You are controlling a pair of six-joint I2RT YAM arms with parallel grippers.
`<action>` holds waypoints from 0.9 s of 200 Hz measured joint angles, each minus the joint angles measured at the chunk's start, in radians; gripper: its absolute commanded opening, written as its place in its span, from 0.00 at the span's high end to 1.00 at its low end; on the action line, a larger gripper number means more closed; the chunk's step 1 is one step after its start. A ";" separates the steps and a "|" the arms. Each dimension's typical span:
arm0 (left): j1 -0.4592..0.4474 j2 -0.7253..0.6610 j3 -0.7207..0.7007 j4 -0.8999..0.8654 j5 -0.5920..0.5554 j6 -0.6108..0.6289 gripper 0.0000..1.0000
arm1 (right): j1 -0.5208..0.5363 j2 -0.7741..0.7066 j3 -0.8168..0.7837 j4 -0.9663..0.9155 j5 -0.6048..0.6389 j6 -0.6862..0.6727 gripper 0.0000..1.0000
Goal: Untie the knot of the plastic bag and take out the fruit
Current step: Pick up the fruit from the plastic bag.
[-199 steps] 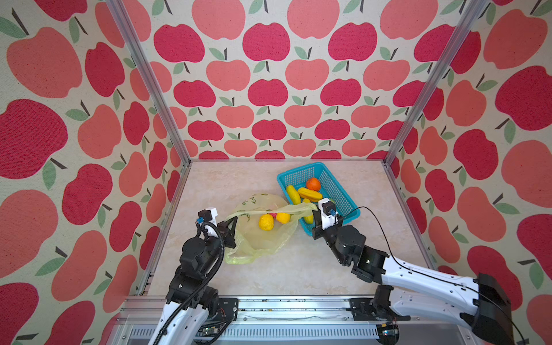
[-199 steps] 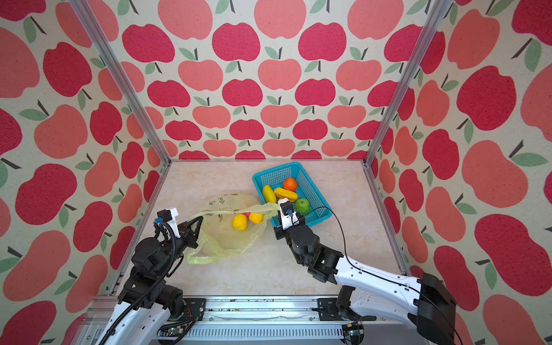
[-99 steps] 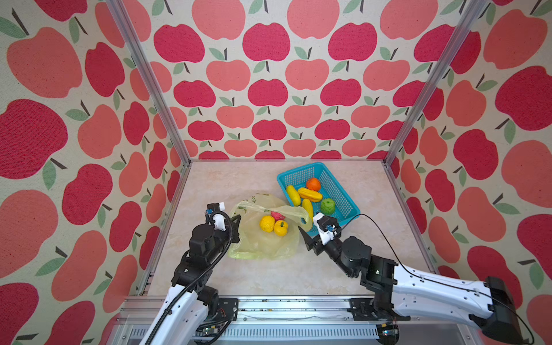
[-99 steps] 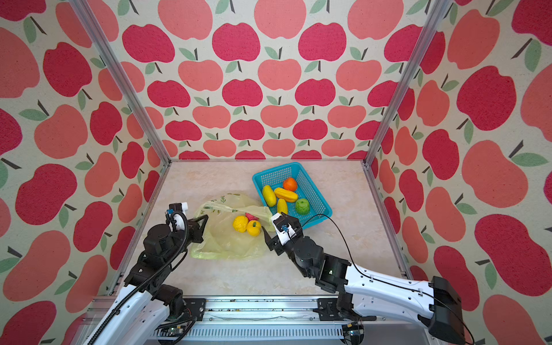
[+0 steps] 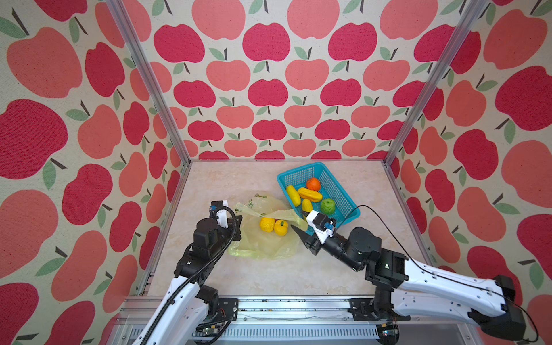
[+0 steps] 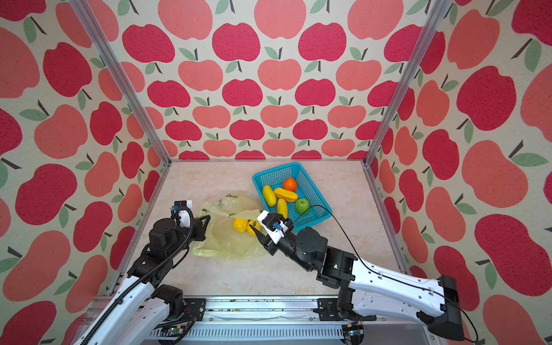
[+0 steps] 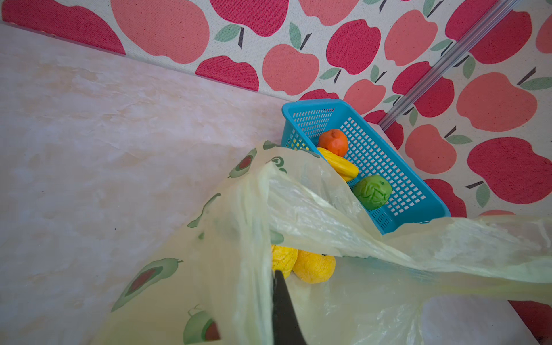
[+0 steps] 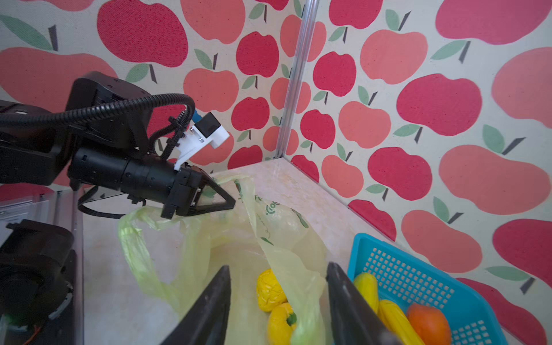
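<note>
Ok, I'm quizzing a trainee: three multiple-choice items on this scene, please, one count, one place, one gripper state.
1. Fruits visible in the plastic bag: A none, B two, C five.
2. The green fruit lies: A in the basket, B in the bag, C outside both.
3. The left gripper is: A open, B out of view, C shut on the bag.
Answers: B, two yellow fruits show inside; A, it sits among the basket's fruit; C, its jaws pinch the bag's edge.
</note>
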 measured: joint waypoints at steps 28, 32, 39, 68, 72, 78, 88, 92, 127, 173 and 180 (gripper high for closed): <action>0.000 -0.017 0.000 -0.002 0.003 0.000 1.00 | 0.005 0.271 0.069 -0.001 -0.053 0.019 0.68; 0.000 -0.018 0.000 -0.002 0.004 0.000 1.00 | 0.004 0.305 0.071 -0.003 -0.057 0.027 0.68; 0.000 -0.018 0.000 -0.002 0.005 0.000 1.00 | 0.006 0.358 0.071 -0.009 -0.067 0.032 0.68; 0.000 -0.020 0.000 -0.003 0.006 0.000 1.00 | 0.006 0.494 0.071 -0.013 -0.100 0.070 0.68; 0.000 -0.020 0.000 -0.002 0.006 0.000 1.00 | 0.006 0.501 0.071 -0.010 -0.101 0.073 0.69; 0.000 -0.019 0.000 -0.002 0.006 0.000 1.00 | 0.006 0.511 0.071 -0.006 -0.101 0.079 0.69; 0.000 -0.017 0.000 -0.002 0.008 0.000 1.00 | 0.005 0.525 0.071 0.002 -0.098 0.087 0.70; 0.000 -0.016 0.000 -0.003 0.010 0.000 1.00 | 0.002 0.531 0.071 0.005 -0.097 0.091 0.70; 0.000 -0.019 0.000 -0.005 0.013 0.000 1.00 | -0.071 0.570 0.067 0.039 -0.095 0.138 0.68; 0.000 -0.024 0.000 -0.005 0.013 0.000 1.00 | -0.173 0.642 0.067 0.047 -0.051 0.188 0.40; 0.000 -0.024 0.000 -0.005 0.013 0.000 1.00 | -0.174 0.664 0.071 0.042 -0.028 0.192 0.37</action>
